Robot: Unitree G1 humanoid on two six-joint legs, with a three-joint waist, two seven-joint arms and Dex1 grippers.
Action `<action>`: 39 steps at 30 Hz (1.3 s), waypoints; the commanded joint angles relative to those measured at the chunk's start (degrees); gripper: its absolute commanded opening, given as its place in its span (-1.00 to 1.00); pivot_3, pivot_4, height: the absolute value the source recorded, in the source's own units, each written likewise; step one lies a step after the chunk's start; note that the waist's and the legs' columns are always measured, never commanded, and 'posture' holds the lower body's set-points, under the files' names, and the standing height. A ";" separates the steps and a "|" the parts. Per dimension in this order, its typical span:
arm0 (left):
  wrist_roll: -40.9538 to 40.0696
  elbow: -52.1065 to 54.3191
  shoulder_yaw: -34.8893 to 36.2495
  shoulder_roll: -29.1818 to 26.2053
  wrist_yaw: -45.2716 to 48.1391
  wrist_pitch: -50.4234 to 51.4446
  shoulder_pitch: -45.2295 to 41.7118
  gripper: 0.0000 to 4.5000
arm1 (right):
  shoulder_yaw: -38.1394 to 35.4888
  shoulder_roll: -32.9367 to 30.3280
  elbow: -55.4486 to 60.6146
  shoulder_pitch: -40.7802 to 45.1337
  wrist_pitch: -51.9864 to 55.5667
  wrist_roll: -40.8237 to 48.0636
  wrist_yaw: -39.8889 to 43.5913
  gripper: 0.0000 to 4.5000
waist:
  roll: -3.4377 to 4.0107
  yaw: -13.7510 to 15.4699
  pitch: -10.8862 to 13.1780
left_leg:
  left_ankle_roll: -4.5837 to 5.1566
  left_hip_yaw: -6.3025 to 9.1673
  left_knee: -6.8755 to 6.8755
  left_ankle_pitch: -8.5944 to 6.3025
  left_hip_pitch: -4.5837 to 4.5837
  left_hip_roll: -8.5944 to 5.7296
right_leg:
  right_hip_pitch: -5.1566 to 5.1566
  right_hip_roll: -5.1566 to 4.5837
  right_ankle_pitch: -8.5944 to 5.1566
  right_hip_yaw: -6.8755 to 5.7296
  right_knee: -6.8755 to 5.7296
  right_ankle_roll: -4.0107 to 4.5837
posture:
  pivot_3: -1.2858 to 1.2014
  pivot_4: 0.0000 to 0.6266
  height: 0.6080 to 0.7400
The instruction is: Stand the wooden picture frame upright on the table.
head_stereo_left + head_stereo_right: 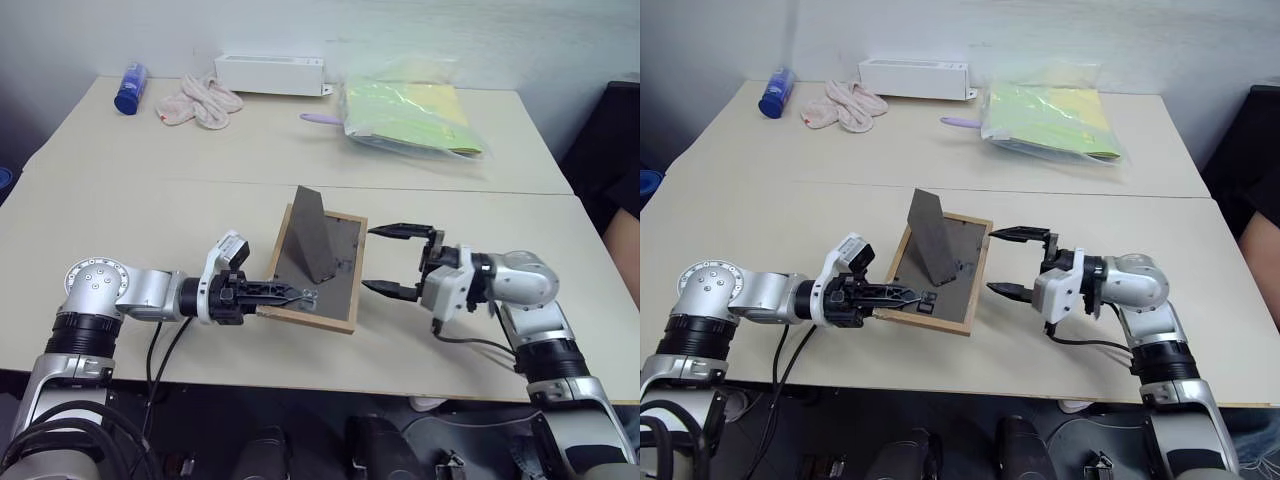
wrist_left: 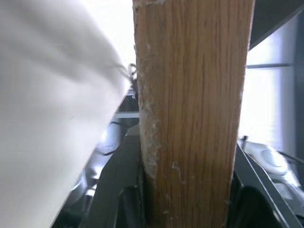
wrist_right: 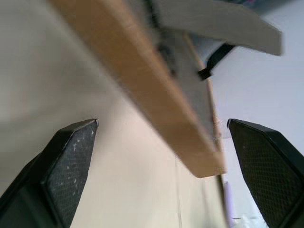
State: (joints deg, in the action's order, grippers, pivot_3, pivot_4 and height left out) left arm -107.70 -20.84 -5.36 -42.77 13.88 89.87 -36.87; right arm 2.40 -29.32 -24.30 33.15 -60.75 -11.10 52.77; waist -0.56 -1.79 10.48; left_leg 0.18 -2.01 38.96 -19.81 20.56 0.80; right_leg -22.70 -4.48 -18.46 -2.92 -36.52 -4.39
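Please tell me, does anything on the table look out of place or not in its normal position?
Yes. The wooden picture frame is not standing: it tilts with its back panel up and its grey stand folded out into the air. The left gripper is shut on its near rim, and the right gripper waits open beside its right edge.

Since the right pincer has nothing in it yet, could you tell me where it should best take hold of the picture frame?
Grip the frame by its right wooden rim, coming in level from the right. That edge faces the open right pincer, while the left pincer already clamps the near left rim. The unfolded stand rises from the back panel, so keep to the rim.
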 commanded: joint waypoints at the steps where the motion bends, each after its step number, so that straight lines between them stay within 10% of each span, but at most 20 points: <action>1: -5.30 1.79 -2.23 -1.54 -0.78 -0.63 -0.81 -0.43 | -1.20 1.30 -3.92 2.61 -7.07 -10.63 -12.18 0.99 | 0.00 -0.03 0.00 | -0.01 0.00 0.00 0.01 0.00 0.01 | -0.01 0.01 0.00 0.00 -0.01 0.00 | 0.03 -0.52 1.00; 7: -5.30 1.67 -4.43 -2.90 0.28 -0.47 -1.20 -0.43 | -0.27 1.35 -6.46 4.17 -8.85 -21.77 -27.52 0.72 | 0.01 0.05 0.01 | -0.03 -0.01 0.06 0.02 0.00 0.00 | -0.01 0.05 -0.01 0.01 -0.03 0.02 | 0.03 -0.52 1.00; 14: -5.30 0.22 -3.58 -2.73 2.53 -0.51 -2.79 -0.43 | 2.09 -0.04 -6.44 3.62 -9.06 -25.08 -37.29 -0.35 | 0.01 0.05 0.01 | -0.03 -0.04 0.06 0.03 0.00 -0.01 | -0.01 0.06 -0.02 0.03 -0.05 0.03 | 0.03 -0.52 1.00; 20: -5.30 10.36 3.24 0.80 -9.08 -12.37 1.27 -0.43 | 3.63 0.25 -5.54 4.06 -7.92 -25.31 -41.72 -0.36 | 0.01 0.03 0.01 | -0.03 -0.04 0.06 0.03 0.00 0.00 | -0.01 0.06 -0.02 0.04 -0.05 0.02 | 0.03 -0.52 1.00; 27: -4.99 13.38 10.27 -6.29 -8.50 -10.59 7.97 0.55 | 4.83 0.11 -4.37 3.45 -6.27 -22.59 -43.67 -0.43 | 0.00 -0.70 0.08 | -0.10 -0.05 0.04 0.07 -0.01 0.05 | -0.03 0.10 -0.02 0.05 -0.05 0.03 | 0.03 -0.52 1.00; 29: -3.14 13.61 13.90 -9.84 -7.83 -12.39 11.03 0.56 | 5.43 -0.08 -4.23 3.07 -5.60 -20.24 -43.15 -0.43 | 0.00 -1.13 0.08 | -0.11 -0.05 0.00 0.07 -0.02 0.07 | -0.04 0.12 -0.03 0.06 -0.09 0.04 | 0.03 -0.52 1.00; 33: 9.69 15.51 18.78 -12.06 -0.16 -17.42 15.42 0.56 | 6.44 -0.48 -2.94 1.45 -1.75 -10.66 -39.43 -0.43 | 0.05 -0.69 0.11 | -0.10 -0.02 0.02 0.07 -0.02 0.05 | -0.03 0.07 -0.05 0.05 -0.04 0.08 | 0.03 -0.52 1.00; 39: 49.24 26.06 15.63 -11.63 29.88 -54.52 23.86 0.63 | 6.92 0.27 9.08 -6.45 24.74 28.06 -18.75 -0.43 | 0.08 0.39 0.13 | -0.09 0.00 -0.09 0.07 0.04 0.03 | 0.00 0.06 -0.05 -0.05 0.11 0.08 | 0.03 -0.52 1.00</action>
State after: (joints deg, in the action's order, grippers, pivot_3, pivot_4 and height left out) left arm -67.60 1.70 11.52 -54.71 36.90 45.72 -13.03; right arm 10.99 -29.71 -20.46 27.48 -43.51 5.45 29.94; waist -0.49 -1.40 10.60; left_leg 0.10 -1.99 38.87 -19.75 20.61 0.83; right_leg -22.69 -4.43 -18.51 -2.98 -36.38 -4.30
